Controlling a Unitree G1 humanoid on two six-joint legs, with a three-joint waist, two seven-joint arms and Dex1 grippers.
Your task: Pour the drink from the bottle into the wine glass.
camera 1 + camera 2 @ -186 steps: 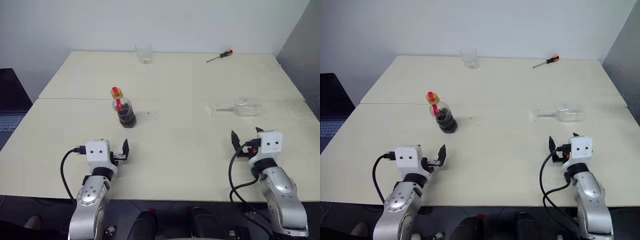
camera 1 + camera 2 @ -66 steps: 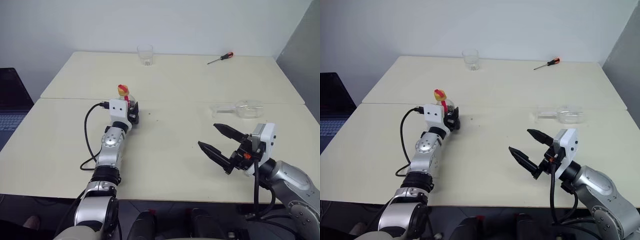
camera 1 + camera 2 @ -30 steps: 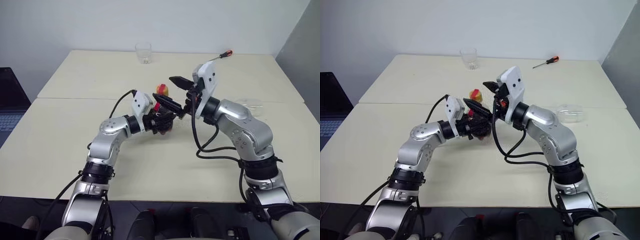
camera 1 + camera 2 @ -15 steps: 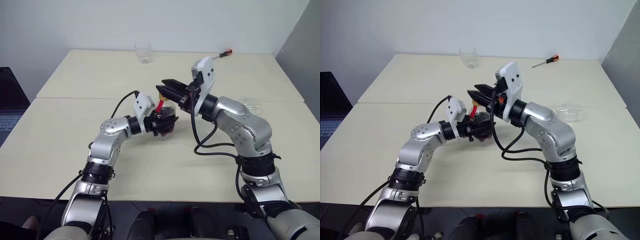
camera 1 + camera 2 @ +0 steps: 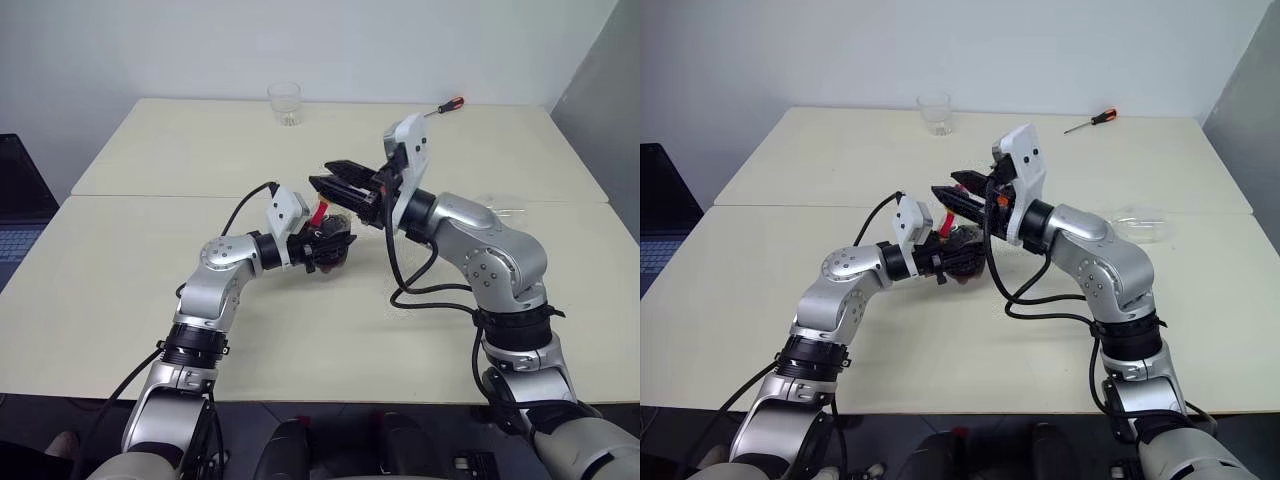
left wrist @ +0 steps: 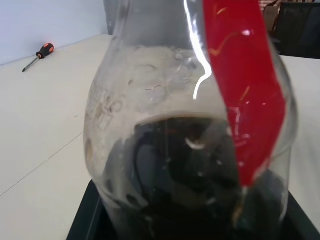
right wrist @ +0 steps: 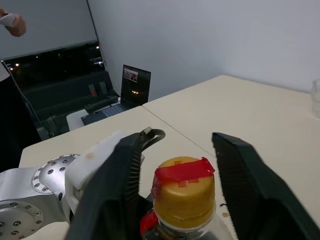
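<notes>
My left gripper (image 5: 318, 246) is shut on the bulbous body of the bottle (image 6: 165, 115) and holds it above the table's middle. The dark drink (image 6: 185, 190) fills its lower half, and a red label strip (image 6: 242, 85) runs down the neck. From the other side, my right gripper (image 7: 176, 145) reaches in level, open, with one black finger (image 7: 112, 185) on each side of the yellow cap (image 7: 184, 200) and a gap to both. The wine glass (image 5: 1140, 222) lies on its side on the table to the right, partly behind my right arm.
A clear tumbler (image 5: 286, 103) stands at the table's far edge, and a red-handled screwdriver (image 5: 445, 105) lies at the far right. A laptop (image 7: 132, 80) sits beyond the table's left side. A person's hand (image 7: 12, 22) shows in the right wrist view's background.
My right gripper's fingers closed in around the cap half a second ago and have since parted a little. Both hands had risen and come closer together before that, and the bottle is still in the left gripper.
</notes>
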